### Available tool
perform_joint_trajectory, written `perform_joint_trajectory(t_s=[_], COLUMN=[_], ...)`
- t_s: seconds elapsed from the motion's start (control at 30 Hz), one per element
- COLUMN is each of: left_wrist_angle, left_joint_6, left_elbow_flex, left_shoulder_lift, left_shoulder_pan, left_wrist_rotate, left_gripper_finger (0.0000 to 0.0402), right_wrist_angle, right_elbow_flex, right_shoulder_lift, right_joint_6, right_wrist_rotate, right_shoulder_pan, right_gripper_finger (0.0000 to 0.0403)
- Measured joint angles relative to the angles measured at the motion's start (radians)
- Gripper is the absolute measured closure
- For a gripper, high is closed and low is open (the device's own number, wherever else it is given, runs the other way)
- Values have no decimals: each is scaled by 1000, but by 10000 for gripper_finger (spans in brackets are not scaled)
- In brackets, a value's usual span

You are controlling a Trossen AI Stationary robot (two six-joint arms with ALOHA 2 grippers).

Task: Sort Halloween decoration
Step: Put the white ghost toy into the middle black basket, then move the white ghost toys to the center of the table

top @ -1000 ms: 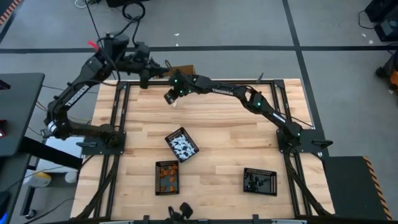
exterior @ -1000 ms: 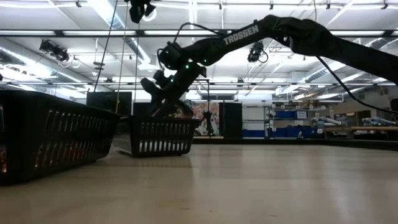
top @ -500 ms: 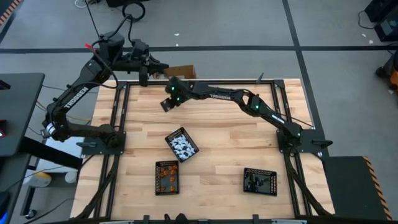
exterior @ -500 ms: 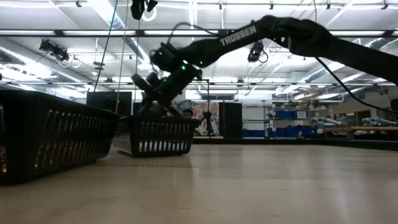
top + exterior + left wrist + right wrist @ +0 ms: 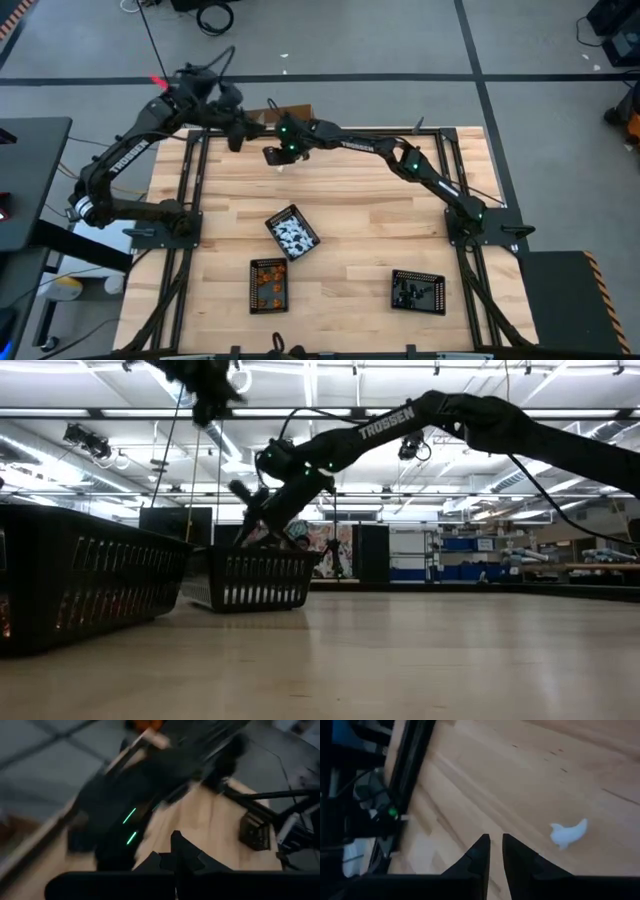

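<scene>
A tiny white decoration piece (image 5: pixel 568 832) lies flat on the bare wood near the table's far edge, just beside my right gripper (image 5: pixel 495 842). That gripper (image 5: pixel 272 155) reaches in from the right and slants down; its fingers stand a narrow gap apart with nothing between them. My left gripper (image 5: pixel 237 140) hovers shut over the table's far edge, close to the right one; its wrist view shows the fingertips (image 5: pixel 176 840) together and empty. Three black trays hold sorted pieces: white and black ones (image 5: pixel 292 232), orange ones (image 5: pixel 268 284) and dark ones (image 5: pixel 418 291).
A black metal frame (image 5: pixel 190 180) runs round the tabletop, and its far rail passes under both grippers. The trays stand in the near half. In the low view the right gripper (image 5: pixel 243 530) hangs above one tray (image 5: pixel 250 580). Bare wood lies between the grippers and the trays.
My left gripper has come down at the far edge, toward the right gripper. My right gripper has rolled about its own axis and stayed over about the same spot near the far edge.
</scene>
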Motion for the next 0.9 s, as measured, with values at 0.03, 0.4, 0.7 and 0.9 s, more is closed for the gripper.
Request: perform_joint_trajectory(t_s=[0.03,0.4,0.7,0.9], left_wrist_angle=[7,414,528,597], left_joint_6=[-21,-285,-335,-329], left_elbow_flex=[-40,-549,-585,-585], left_shoulder_lift=[0,38,269,357], left_shoulder_pan=[13,13,-117,-147], left_wrist_rotate=[-2,-230,-459,-628], left_gripper_finger=[402,402,402,402], right_wrist_angle=[-29,-644,-718,-760], right_elbow_flex=[0,-3,-2,0], right_shoulder_lift=[-18,-260,-361,-409], right_joint_6=[-21,-348,-409,-441], right_wrist_rotate=[6,258,258,284], right_shoulder_pan=[3,45,71,76], right_gripper_finger=[348,356,356,356])
